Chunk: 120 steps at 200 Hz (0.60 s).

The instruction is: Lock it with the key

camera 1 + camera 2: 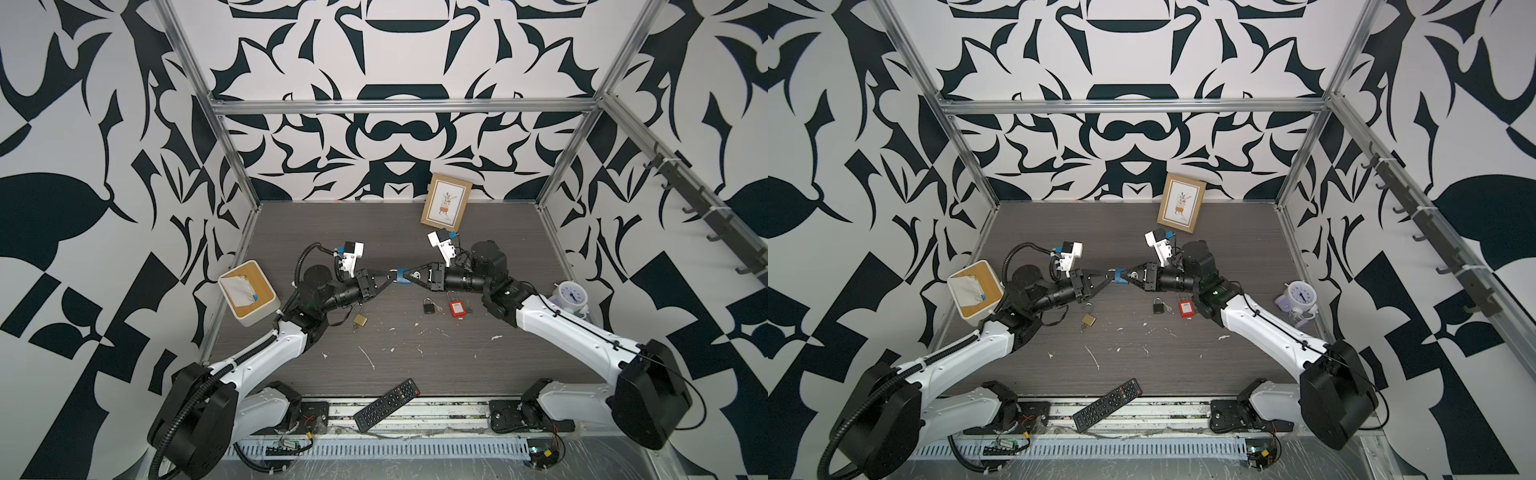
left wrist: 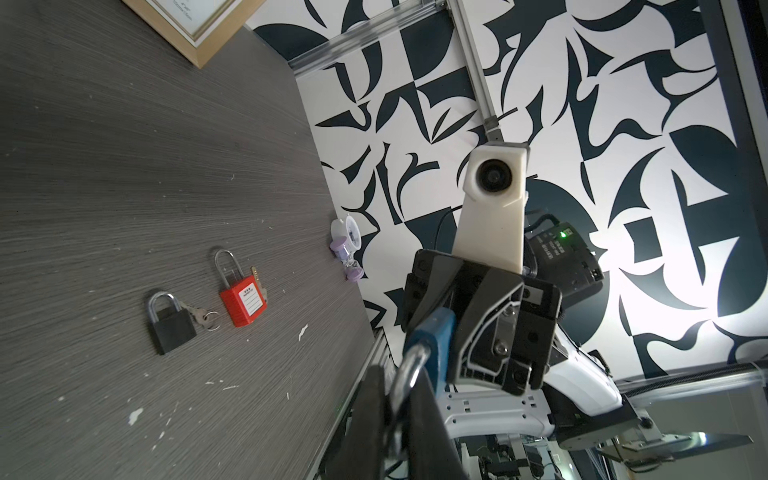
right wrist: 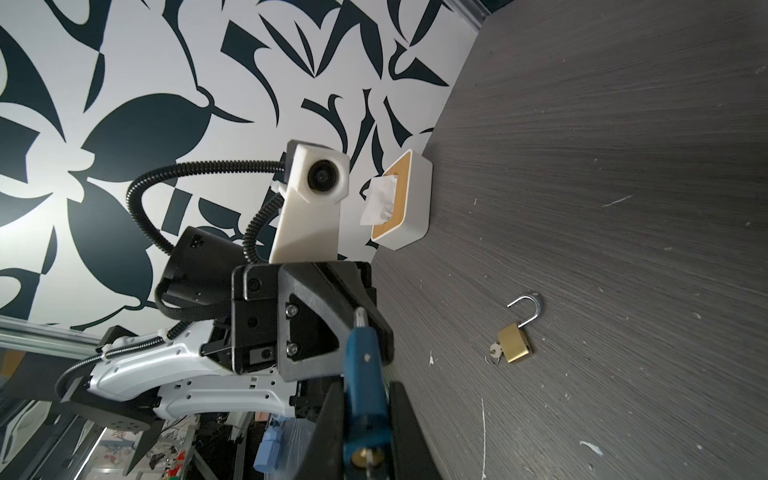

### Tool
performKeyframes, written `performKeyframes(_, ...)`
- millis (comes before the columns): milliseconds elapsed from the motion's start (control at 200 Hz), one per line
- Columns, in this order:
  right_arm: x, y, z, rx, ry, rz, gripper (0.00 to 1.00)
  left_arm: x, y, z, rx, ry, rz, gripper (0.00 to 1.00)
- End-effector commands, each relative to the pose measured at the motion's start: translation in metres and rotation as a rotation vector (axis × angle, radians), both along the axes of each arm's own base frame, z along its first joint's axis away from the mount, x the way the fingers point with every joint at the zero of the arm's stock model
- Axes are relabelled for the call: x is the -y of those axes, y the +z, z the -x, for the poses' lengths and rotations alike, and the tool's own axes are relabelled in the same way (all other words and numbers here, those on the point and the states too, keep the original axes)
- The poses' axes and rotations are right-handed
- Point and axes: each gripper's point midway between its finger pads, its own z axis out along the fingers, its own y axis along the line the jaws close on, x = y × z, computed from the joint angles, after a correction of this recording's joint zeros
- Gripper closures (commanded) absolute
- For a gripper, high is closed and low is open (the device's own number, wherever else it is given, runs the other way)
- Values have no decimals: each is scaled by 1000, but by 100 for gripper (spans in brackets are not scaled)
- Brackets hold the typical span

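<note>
Above the middle of the tabletop (image 1: 478,353) the two pincers meet on the blue padlock (image 1: 401,277), held clear of the surface. The left pincer (image 1: 391,277) is closed narrow on its steel shackle (image 2: 409,368), and the right pincer (image 1: 408,277) clamps the blue body (image 3: 363,374). The body's brass keyway (image 3: 365,455) faces the right wrist camera; I cannot tell whether a key sits in it. The red padlock (image 2: 243,305) on the tabletop carries a white label with ruled lines and a line of print too small to read. The black padlock (image 2: 172,326) lies just beside it with keys on a ring. The brass padlock (image 3: 515,343) lies with its shackle open. White lettering on the right arm's black housing (image 2: 552,249) is unreadable.
</note>
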Motion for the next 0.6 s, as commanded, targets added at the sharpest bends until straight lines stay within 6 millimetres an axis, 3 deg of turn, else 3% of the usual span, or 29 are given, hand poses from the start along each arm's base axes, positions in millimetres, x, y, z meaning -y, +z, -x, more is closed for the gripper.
performKeyframes(0,-45,6,48,11,223,-39,100,29,49,21,154,-100,77,100)
performKeyframes(135,-45,10,41,8,200,-71,100,32,47,25,158,-112,88,100)
performKeyframes(325,-30,11,27,6,132,-28,100,11,46,25,212,-4,100,100)
performKeyframes(415,-27,12,24,-9,123,-33,81,7,45,22,200,15,93,100)
performKeyframes(475,-25,15,23,-6,118,-59,79,7,45,20,178,18,85,100)
performKeyframes(540,-20,19,20,4,86,-73,68,7,44,17,156,30,82,100)
performKeyframes(595,-17,22,18,8,78,-76,65,7,46,18,168,29,89,100)
